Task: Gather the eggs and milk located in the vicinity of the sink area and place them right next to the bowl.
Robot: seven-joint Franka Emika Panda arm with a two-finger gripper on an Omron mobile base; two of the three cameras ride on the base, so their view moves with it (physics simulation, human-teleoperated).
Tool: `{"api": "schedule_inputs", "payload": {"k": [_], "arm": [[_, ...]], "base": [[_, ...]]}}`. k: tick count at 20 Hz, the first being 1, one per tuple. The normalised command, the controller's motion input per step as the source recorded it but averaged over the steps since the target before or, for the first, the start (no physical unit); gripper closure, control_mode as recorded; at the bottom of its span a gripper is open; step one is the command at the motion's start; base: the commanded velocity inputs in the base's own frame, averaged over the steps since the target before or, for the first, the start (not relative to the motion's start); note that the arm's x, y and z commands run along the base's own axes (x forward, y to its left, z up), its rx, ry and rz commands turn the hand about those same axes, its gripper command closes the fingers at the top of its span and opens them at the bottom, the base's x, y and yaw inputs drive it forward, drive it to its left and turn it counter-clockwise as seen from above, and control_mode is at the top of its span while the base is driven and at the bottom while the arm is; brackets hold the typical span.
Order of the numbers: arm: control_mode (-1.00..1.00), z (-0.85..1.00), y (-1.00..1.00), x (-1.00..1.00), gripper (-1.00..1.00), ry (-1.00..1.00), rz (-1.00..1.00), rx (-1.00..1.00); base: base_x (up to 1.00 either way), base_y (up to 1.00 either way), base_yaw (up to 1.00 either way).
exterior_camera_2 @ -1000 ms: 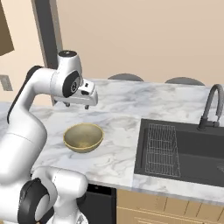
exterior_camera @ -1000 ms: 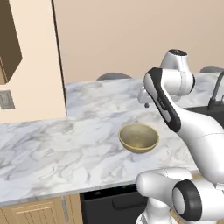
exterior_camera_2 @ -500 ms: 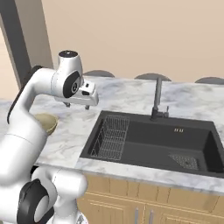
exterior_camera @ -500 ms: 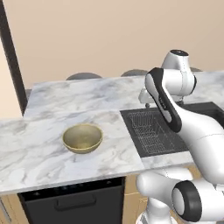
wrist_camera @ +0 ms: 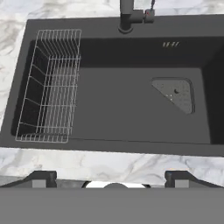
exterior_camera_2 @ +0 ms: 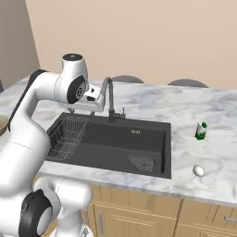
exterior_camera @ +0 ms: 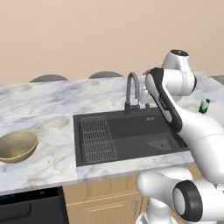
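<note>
The black sink [exterior_camera: 131,135] with its dark arched faucet [exterior_camera: 131,89] lies in the marble counter right in front of me. To its right stand a small green and white milk carton [exterior_camera_2: 200,131] and, nearer the front edge, a white egg [exterior_camera_2: 199,171]. The milk [exterior_camera: 203,106] also shows past my arm in the left base view. Far left on the counter sits the gold-yellow bowl [exterior_camera: 17,146]. My gripper [exterior_camera_2: 84,110] hangs open and empty above the sink's left half. Its two fingertips [wrist_camera: 41,177] stand wide apart over the front rim of the sink [wrist_camera: 113,92].
A wire rack [wrist_camera: 50,103] fills the basin's left part and a grated drain [wrist_camera: 175,94] sits at its right. A dark dishwasher front [exterior_camera: 30,208] is under the counter below the bowl. Wooden cabinet doors [exterior_camera_2: 139,217] run below the sink. Grey chair backs [exterior_camera: 105,75] show behind the counter.
The base has driven right along the counter, so the whole picture shifted: the bowl slid to the far left, and the milk and egg came into sight. The gripper stayed open.
</note>
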Motion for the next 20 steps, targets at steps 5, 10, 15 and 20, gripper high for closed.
{"api": "schedule_inputs", "payload": {"k": [5,10,15,20], "arm": [[1.00,0.00,0.00,0.00,-1.00,0.00,0.00,0.00],[1.00,0.00,0.00,0.00,-1.00,0.00,0.00,0.00],[1.00,0.00,0.00,0.00,-1.00,0.00,0.00,0.00],[1.00,0.00,0.00,0.00,-1.00,0.00,0.00,0.00]], "base": [[0.00,-0.94,0.00],[0.00,-0.88,0.00],[0.00,-0.90,0.00],[0.00,-0.86,0.00]]}}
